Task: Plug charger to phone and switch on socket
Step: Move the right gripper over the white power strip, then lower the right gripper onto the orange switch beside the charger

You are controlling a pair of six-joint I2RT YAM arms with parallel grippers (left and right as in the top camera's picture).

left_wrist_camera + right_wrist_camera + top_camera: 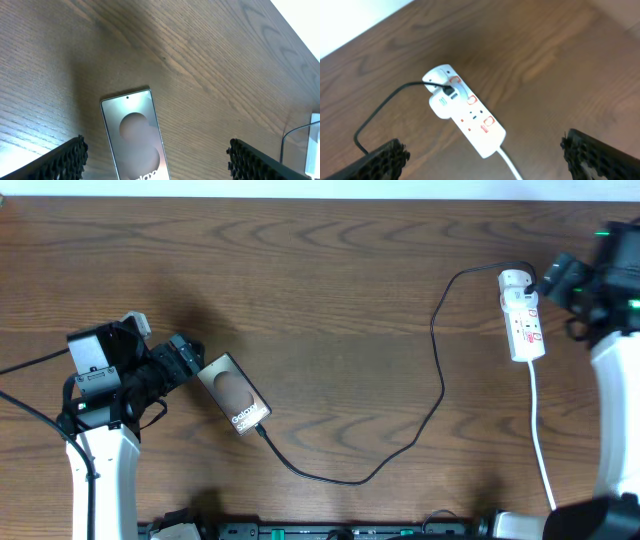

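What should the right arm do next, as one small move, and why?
Probably lower the right gripper onto the socket and press a red-marked switch. The charger already runs from the socket's end to the lower edge of the phone, where its tip seems seated, though that is too small to confirm. The right jaws hang open over the socket, touching nothing.

Phone (233,394) flat on table (320,270). Charger (442,390) tip touches phone's near end. Cable loops right of phone, then back into socket (523,315), well right of phone and farther back. Socket's lead (540,430) runs forward.
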